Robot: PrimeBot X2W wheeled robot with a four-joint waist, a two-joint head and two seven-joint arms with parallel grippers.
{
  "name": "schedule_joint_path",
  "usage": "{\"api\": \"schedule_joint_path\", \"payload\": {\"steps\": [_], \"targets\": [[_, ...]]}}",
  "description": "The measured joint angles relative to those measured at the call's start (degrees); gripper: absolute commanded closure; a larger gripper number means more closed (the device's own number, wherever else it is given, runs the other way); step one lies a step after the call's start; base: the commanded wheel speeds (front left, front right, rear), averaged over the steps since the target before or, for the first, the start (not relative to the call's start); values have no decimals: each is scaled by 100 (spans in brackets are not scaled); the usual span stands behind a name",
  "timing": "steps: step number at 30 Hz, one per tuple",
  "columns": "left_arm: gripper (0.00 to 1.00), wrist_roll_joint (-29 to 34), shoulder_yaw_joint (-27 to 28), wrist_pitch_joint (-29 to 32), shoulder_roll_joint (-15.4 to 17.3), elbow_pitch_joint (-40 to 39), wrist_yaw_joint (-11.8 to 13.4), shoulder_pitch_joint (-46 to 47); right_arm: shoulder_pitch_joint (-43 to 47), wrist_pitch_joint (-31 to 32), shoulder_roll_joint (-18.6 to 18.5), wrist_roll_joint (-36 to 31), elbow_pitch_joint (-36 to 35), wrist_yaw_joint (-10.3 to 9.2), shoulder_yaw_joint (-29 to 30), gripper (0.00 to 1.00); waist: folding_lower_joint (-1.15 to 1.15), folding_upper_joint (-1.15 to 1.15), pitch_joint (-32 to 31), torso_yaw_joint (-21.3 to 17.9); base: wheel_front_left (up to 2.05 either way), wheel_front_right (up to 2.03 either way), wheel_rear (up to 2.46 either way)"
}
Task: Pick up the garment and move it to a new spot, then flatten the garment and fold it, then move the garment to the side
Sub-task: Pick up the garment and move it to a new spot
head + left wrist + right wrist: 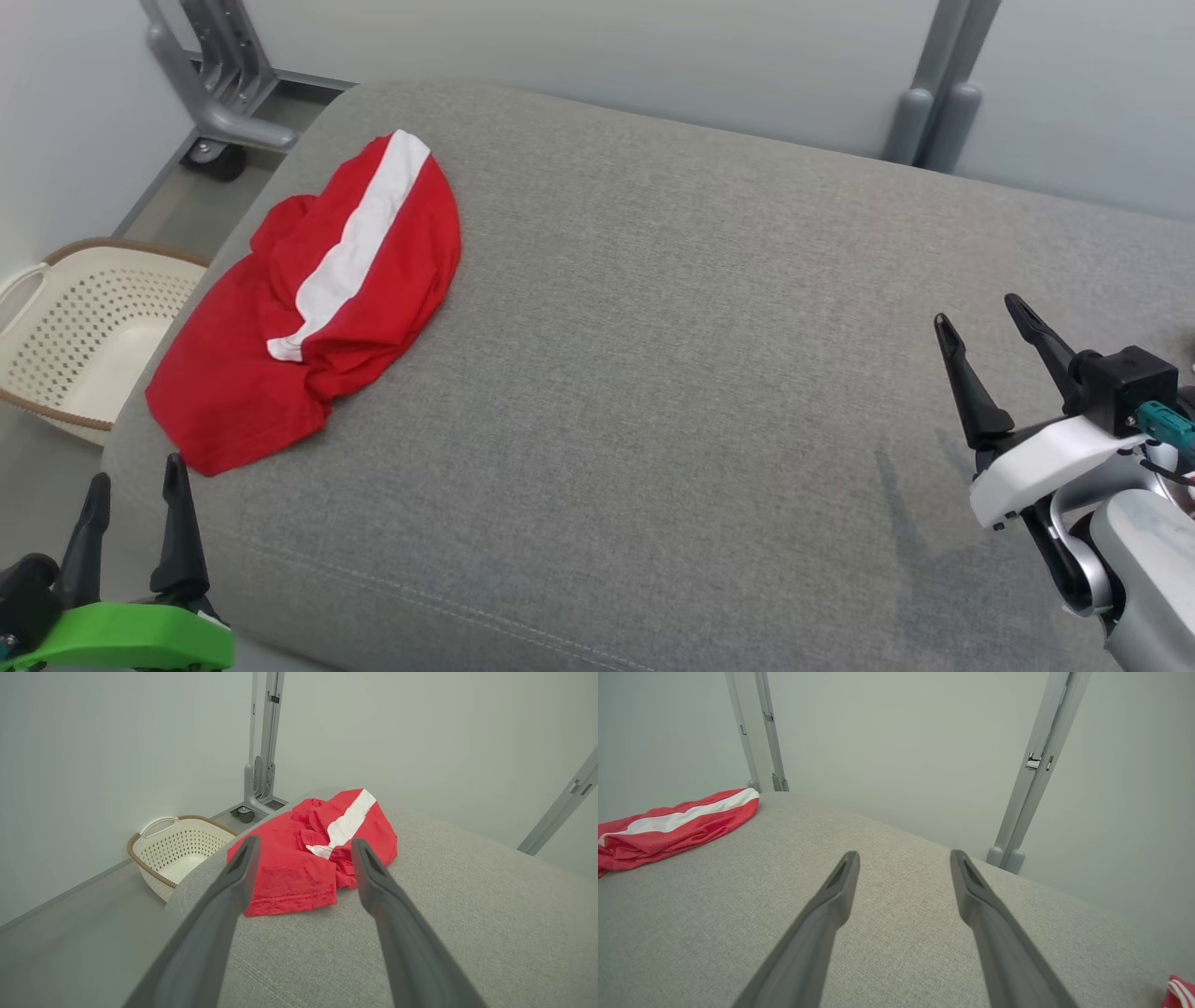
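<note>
Red garment (233,392) lies crumpled at ten o'clock on the cushion (653,373); my left gripper (135,471) and right gripper (977,313) gape, empty; pickup comes first, I judge, left reaching.

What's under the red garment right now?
The red garment lies crumpled directly on the grey cushion, near its left edge. Its own folds cover the lower layers, so anything beneath them cannot be seen.

From here, the red garment with a white stripe (317,299) reads as soft, matt knit cloth. The grey worktop (672,373) is coarse woven upholstery. The cream perforated basket (84,327) looks like smooth plastic. The left claw (135,469) and right claw (978,312) have matt dark fingers.
</note>
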State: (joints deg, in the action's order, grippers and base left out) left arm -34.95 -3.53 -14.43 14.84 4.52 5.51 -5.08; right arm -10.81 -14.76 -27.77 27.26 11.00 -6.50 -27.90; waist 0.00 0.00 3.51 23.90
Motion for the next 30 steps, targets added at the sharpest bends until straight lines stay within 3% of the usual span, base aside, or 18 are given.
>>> {"api": "schedule_joint_path", "payload": {"steps": [9,20,25,30], "targets": [[0,-14,229,0,67,-33,-3,-103,6,0,79,-11,-65,-12,-55,0,0,0,-153,475,0,0,0],[0,-204,324,3,85,-149,-183,-124,3,110,-79,-64,-270,-15,96,0,0,0,174,430,0,0,0],[0,-706,203,393,18,-116,-397,93,-79,247,-265,-131,-455,-26,192,0,0,0,398,414,0,0,0],[0,-755,98,1121,401,96,-483,684,-339,425,-386,-264,-686,-57,201,0,0,0,739,366,0,0,0]]}}
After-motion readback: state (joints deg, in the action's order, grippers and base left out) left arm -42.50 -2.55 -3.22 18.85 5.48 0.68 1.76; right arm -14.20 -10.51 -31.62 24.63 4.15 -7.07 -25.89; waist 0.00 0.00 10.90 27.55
